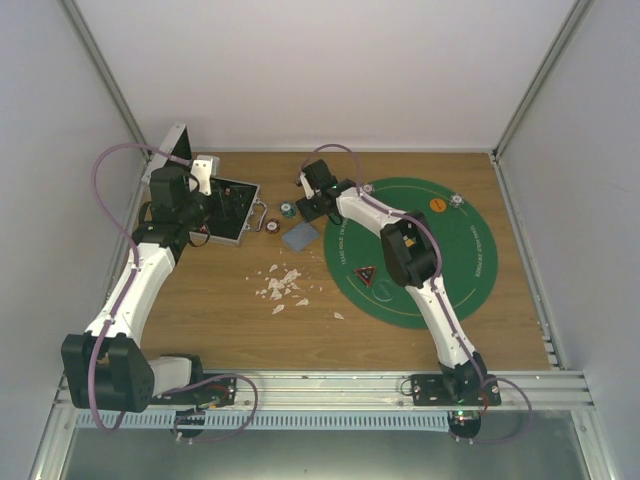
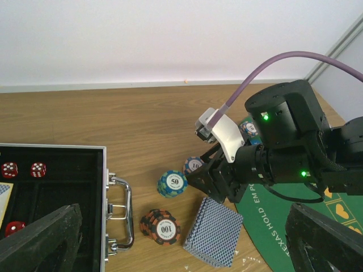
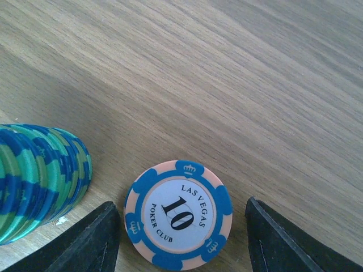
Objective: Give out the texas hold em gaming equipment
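A blue-and-peach "10" poker chip (image 3: 178, 214) lies flat on the wood between the fingers (image 3: 96, 241) of my right gripper (image 3: 181, 241). The jaws are open, with a gap on each side of the chip. To its left stands a blue-green stack of "50" chips (image 2: 172, 183). A red-black "100" stack (image 2: 160, 226) and a deck of blue-backed cards (image 2: 214, 232) lie nearby. My left gripper (image 2: 181, 249) hangs open over the metal case to the left of these, holding nothing. On the green mat (image 1: 470, 270) sit an orange button (image 1: 437, 205) and a red-black triangular token (image 1: 368, 275).
An open metal case (image 2: 57, 187) with red dice (image 2: 24, 169) lies at the left, its handle (image 2: 122, 212) facing the chips. White scraps (image 1: 282, 285) are scattered on the wood in front of the cards. White walls enclose the table.
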### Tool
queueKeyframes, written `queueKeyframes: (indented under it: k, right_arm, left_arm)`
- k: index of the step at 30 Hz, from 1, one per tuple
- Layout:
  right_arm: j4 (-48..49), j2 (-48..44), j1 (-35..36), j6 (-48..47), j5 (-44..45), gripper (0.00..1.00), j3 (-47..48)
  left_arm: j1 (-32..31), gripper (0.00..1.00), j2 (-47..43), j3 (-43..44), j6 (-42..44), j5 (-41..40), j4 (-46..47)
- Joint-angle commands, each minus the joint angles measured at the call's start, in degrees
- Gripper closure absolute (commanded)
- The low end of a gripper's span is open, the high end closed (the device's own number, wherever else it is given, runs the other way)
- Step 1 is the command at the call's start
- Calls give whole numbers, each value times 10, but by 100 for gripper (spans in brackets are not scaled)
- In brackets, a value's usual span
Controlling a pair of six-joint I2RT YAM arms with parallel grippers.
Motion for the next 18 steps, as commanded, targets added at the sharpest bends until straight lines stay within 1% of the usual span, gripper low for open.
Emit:
queueKeyframes:
  k: [1,4,6,12,18]
  right_arm:
    - [-27,37,9,-24,24,39,-10]
    - [-32,44,12,-35,18,40,-8]
    - [-36,48,13,-39,7,43,-7]
    - [-44,57,13,-31,-34,47,-7]
    - [-52,61,13,-12,-24,50,-16]
  left_arm:
    - [-4,2,-4,8,-2,6,23]
    - [-4,2,-4,8,-1,5,24]
    - [-4,2,-4,8,-1,4,23]
    - [-4,2,-3,8,0,5,23]
    - [-4,2,-2,8,-1,4,23]
